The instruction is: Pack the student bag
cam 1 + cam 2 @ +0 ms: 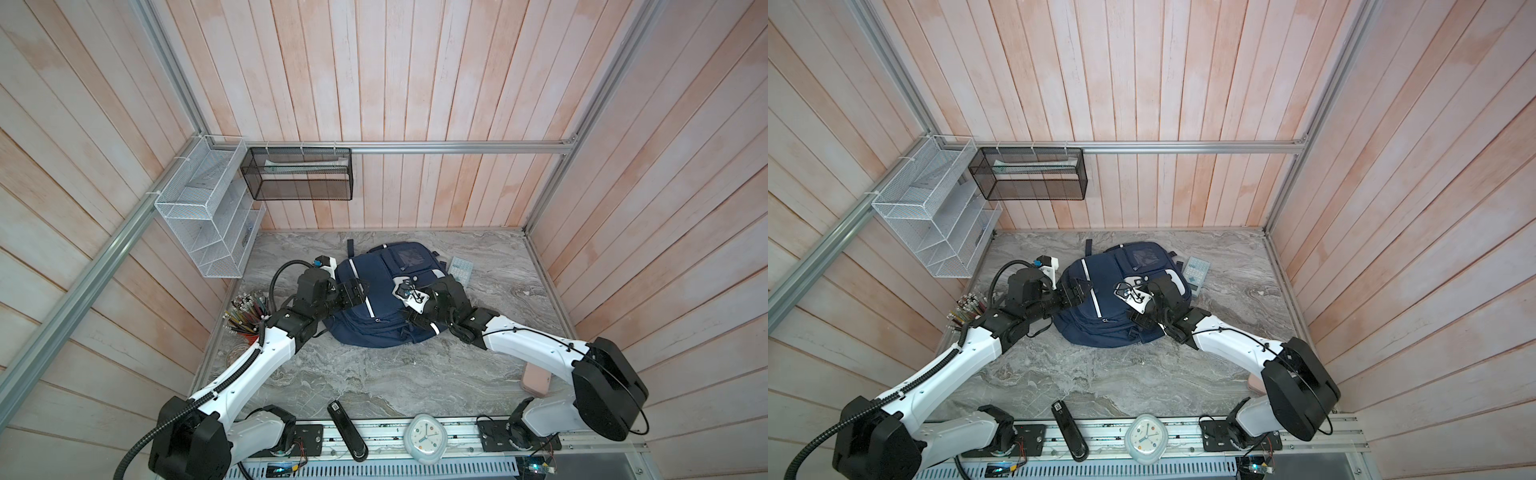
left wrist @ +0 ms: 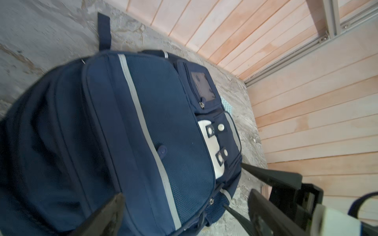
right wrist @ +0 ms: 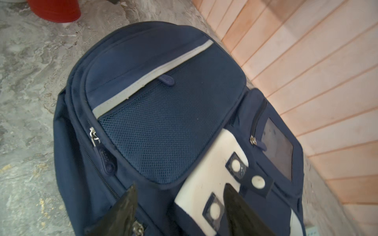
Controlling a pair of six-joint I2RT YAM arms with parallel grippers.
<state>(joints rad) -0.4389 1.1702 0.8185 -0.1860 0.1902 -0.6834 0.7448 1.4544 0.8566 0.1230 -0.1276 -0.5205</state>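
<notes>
While the student bag (image 1: 382, 270) lay flat, front panel up, on the marble table (image 1: 374, 374) near the back wall (image 1: 415, 187), the left gripper (image 1: 363, 291) hung over its striped side, jaws spread with nothing between them. The right gripper (image 3: 180, 187) hovered above the white flap pocket (image 3: 204, 175) from the opposite side, fingers likewise parted and empty. A calculator (image 1: 460, 270) lay just beside the bag.
</notes>
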